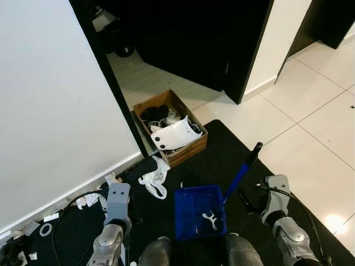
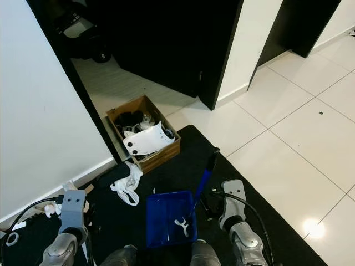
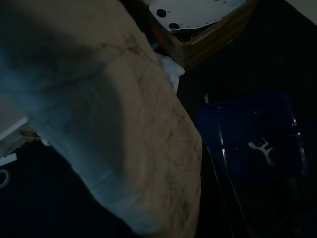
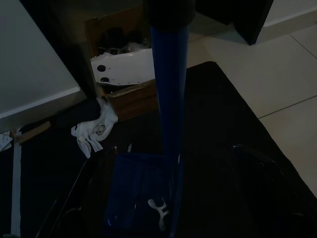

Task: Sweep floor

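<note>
With the right gripper (image 1: 248, 195) apparently open near the blue dustpan's (image 1: 197, 210) upright handle (image 1: 241, 172) and the left gripper's closure untellable, collecting seems underway; next, the crumpled white bag (image 1: 155, 178) needs sweeping toward the pan.

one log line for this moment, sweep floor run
stage: dustpan on black mat, white scrap inside | right gripper: at dustpan handle | box: by wall | rag: on mat

Counted: one blue dustpan (image 1: 197, 213), one small white piece (image 1: 211, 219) inside it, one cardboard box (image 1: 169, 126), one crumpled white bag (image 1: 155, 179), one tape roll (image 1: 45, 229) far left.
</note>
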Robot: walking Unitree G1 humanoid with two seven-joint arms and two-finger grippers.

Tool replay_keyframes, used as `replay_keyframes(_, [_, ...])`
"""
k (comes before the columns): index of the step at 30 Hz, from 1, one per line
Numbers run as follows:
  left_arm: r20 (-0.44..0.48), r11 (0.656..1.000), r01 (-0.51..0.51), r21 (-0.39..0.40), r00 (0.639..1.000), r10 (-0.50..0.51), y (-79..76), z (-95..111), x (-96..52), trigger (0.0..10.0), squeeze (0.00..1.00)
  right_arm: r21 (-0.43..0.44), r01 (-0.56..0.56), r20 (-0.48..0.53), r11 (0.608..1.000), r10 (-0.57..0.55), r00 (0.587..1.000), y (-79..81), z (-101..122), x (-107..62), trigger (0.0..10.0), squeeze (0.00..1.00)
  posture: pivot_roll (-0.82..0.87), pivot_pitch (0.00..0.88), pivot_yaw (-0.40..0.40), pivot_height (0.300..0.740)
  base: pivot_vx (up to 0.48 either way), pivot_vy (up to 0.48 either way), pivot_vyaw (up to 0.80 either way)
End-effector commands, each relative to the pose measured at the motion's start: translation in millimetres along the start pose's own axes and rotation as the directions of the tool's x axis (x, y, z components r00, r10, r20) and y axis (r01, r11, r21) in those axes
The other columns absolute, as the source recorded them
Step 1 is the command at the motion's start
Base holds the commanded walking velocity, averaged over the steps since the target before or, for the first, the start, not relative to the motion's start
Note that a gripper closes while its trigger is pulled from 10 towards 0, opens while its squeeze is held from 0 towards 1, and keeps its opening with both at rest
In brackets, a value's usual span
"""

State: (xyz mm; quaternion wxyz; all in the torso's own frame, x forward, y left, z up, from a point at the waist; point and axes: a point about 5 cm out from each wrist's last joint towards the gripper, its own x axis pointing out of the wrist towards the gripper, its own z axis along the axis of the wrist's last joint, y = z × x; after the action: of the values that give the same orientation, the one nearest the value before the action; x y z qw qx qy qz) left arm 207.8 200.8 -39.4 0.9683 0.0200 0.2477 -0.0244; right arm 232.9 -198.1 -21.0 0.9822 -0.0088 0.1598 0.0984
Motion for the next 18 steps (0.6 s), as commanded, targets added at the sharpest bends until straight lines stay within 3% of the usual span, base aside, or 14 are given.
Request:
replay_keyframes(1, [-0.018, 0.999, 0.003, -0.036, 1.000, -0.004, -3.5, -5.8, -1.6, 10.0, 0.00, 0.014, 0.013, -0.016, 1.000, -0.013, 1.000, -1.4, -4.5, -3.0, 10.0, 0.00, -0.03, 0.129, 0.028, 0.740, 0.000, 0.000, 0.00])
replay_keyframes(18, [-0.018, 0.999, 0.001, -0.038, 1.000, -0.002, -4.0, -6.1, -1.7, 10.0, 0.00, 0.019, 0.012, -0.017, 1.000, -0.011, 1.000, -2.1, -4.7, -3.3, 10.0, 0.00, -0.02, 0.132, 0.024, 0.740, 0.000, 0.000, 0.00])
